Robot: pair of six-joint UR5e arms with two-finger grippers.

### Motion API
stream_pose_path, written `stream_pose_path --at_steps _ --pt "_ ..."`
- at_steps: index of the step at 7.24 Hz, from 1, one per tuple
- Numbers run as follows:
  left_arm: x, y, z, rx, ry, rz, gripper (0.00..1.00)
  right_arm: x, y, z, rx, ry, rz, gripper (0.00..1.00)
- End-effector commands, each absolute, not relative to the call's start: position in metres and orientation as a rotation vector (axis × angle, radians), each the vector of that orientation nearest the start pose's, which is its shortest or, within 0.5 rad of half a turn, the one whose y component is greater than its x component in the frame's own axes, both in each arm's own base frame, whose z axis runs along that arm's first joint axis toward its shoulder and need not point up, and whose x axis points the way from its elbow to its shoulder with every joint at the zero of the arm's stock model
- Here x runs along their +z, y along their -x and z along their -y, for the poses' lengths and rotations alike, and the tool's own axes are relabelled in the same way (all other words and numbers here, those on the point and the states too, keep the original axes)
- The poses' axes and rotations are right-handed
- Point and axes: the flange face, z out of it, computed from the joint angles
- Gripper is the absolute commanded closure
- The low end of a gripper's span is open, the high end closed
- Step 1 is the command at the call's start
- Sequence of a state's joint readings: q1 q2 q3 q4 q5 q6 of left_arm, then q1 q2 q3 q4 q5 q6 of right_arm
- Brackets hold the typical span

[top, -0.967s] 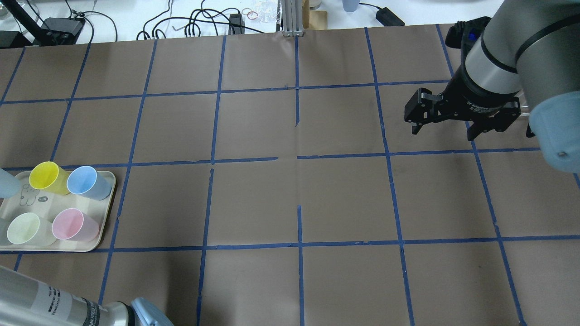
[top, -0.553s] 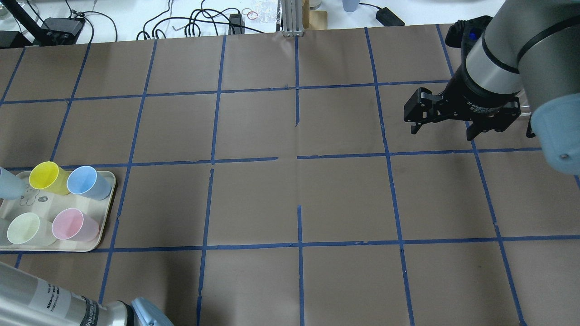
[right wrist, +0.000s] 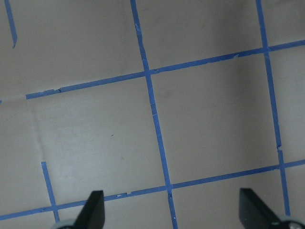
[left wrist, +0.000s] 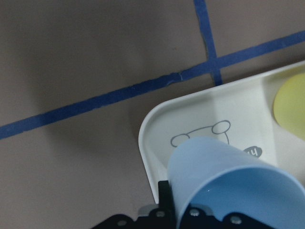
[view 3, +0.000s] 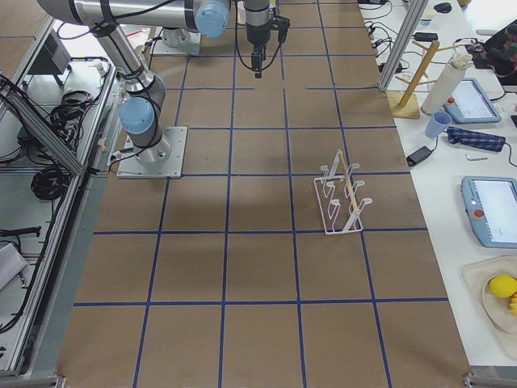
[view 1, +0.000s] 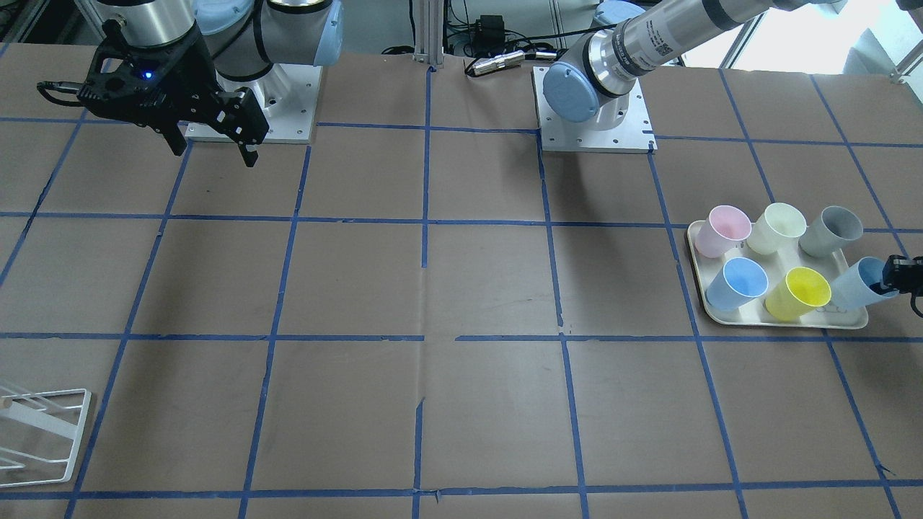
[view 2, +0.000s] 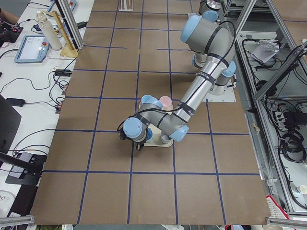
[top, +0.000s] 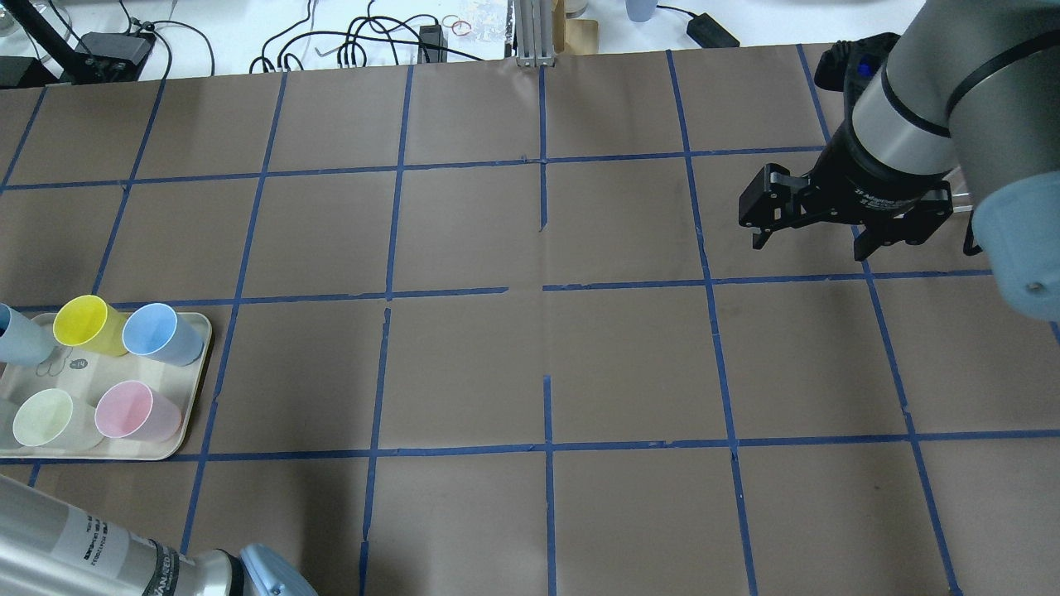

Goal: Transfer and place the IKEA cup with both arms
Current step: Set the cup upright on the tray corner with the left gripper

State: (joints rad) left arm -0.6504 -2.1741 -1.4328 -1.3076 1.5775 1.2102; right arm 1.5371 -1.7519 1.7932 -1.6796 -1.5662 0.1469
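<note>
Our left gripper (view 1: 893,278) pinches the pale cup (view 1: 851,287) by its wall; we should lower it onto the tray and let go. Our right gripper (view 1: 213,153) hangs spread.

Tray (view 1: 728,318) of cups (view 1: 745,278) at the bench's robot-left edge, left gripper (view 1: 896,278) holding a tilted pale cup (view 1: 853,286) there, right gripper (view 1: 213,155) spread wide by the opposite edge, white rack (view 1: 45,433) in a corner

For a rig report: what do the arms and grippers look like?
The left arm and right arm are silver-grey tubes with light-blue joint caps; the left carries a printed label. The right gripper and left gripper are black, two-fingered; a blue light glows on the right wrist.
</note>
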Motion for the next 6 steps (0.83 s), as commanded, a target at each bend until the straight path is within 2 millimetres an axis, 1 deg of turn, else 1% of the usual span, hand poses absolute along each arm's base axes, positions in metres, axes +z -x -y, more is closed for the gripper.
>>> stream_pose_path --at_steps 1,3,4,5,6 --pt "0.2163 -0.4527 0.5112 0.173 -0.48 -3.278 1.0 0.4713 -0.1193 0.4255 -0.101 -0.283 -3.12 0.0" --pt "0.2157 -0.4515 0.5117 0.173 -0.48 -3.28 1.0 0.4709 -0.1196 0.4261 -0.1 -0.28 -3.118 0.0" --pt "0.2163 -0.452 0.5118 0.175 -0.482 -3.276 0.89 0.4712 -0.1188 0.4256 -0.098 -0.283 -3.119 0.0" --pt "0.2153 -0.4521 0.5118 0.177 -0.482 -3.278 0.66 0.4709 -0.1195 0.4246 -0.096 -0.278 -3.12 0.0" --pt "0.2124 -0.4523 0.5122 0.177 -0.483 -3.281 0.6 0.4696 -0.1196 0.4219 -0.06 -0.276 -3.122 0.0"
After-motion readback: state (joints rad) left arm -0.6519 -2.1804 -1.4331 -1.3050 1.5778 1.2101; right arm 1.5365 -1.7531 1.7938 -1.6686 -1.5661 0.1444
